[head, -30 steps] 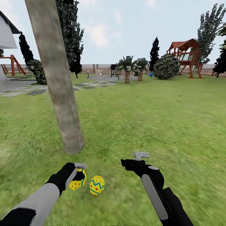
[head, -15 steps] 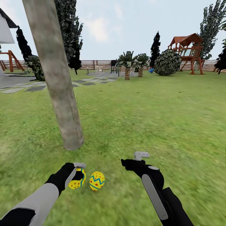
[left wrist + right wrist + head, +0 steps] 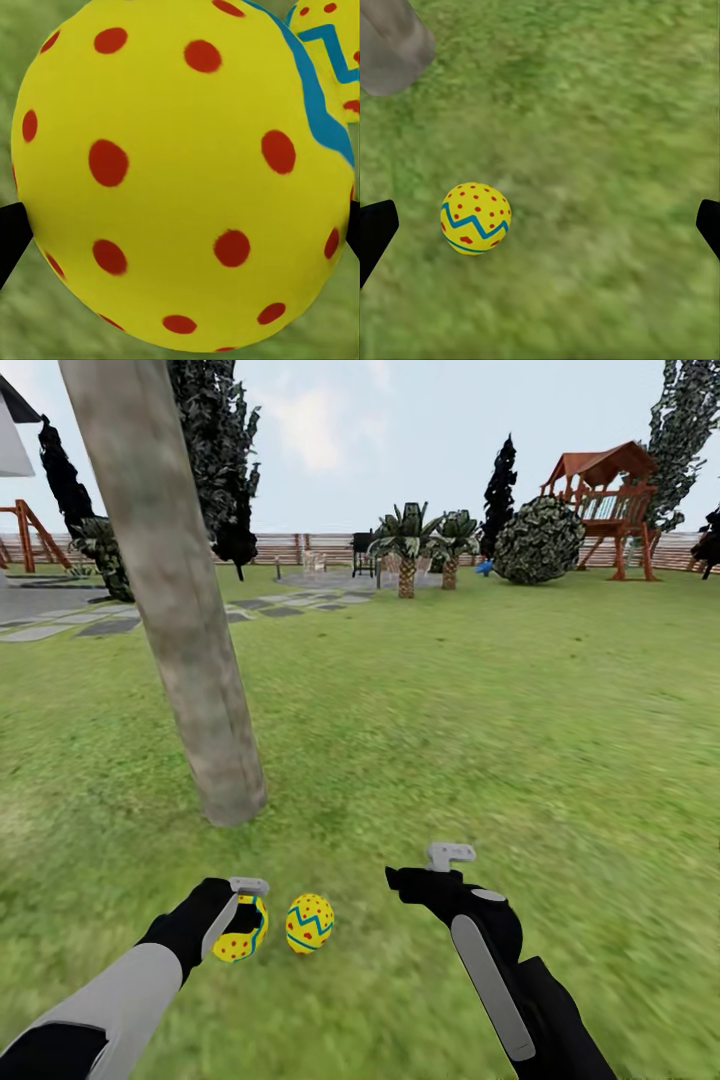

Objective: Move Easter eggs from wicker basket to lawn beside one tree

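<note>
Placing step: left end effector [image 3: 243, 926] clamps a dotted egg [image 3: 240, 940] low over lawn [image 3: 520, 740], zigzag egg [image 3: 309, 923] at its 3 o'clock, tree [image 3: 190, 660] at 12. Right end effector [image 3: 425, 865] wide open, empty. Next, prob: lower, release gently.

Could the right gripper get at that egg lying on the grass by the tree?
Probably yes. The right gripper is open and empty, and bare lawn lies between it and the loose egg; the left gripper holds another egg beside it.

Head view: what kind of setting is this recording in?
A simulated backyard garden, it seems: open lawn bounded by a slatted wooden fence, a red wooden playset at the far side, and a stepping-stone path behind the leaning tree trunk.
</note>
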You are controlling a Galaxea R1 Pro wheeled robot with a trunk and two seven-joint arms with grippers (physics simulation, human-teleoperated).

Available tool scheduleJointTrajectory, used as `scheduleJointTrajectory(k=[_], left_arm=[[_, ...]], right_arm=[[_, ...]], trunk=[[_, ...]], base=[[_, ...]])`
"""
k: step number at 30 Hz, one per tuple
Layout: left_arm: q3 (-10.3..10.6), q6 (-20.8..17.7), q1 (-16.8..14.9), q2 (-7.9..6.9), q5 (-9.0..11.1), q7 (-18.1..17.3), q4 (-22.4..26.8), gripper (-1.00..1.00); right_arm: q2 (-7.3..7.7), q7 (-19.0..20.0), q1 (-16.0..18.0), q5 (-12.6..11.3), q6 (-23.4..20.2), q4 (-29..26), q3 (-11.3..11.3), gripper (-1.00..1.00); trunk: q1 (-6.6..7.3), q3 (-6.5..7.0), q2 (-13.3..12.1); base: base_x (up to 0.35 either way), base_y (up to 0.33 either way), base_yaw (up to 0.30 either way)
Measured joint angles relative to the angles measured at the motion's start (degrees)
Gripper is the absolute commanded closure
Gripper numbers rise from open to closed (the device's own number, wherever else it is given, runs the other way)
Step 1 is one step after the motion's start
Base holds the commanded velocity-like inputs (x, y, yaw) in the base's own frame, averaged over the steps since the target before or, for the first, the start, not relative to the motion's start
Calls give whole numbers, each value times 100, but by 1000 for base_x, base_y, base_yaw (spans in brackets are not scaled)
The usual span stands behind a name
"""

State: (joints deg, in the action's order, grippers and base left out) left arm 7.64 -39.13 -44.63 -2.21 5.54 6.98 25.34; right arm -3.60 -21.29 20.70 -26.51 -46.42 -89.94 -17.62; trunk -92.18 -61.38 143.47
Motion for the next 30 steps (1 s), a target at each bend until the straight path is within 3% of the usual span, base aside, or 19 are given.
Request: scheduleJointTrajectory(k=[12, 30], left_arm=[[-2, 157, 0, -52, 6, 0, 2, 100], [-9, 239, -7, -151, 5, 10, -4, 100]], right_arm=[[0, 0, 0, -4, 0, 0, -1, -100], [0, 0, 0, -13, 2, 0, 0, -100]], trunk=[[-13, -111, 7], [-11, -111, 7]], base=[[0, 0, 0], [70, 64, 0]])
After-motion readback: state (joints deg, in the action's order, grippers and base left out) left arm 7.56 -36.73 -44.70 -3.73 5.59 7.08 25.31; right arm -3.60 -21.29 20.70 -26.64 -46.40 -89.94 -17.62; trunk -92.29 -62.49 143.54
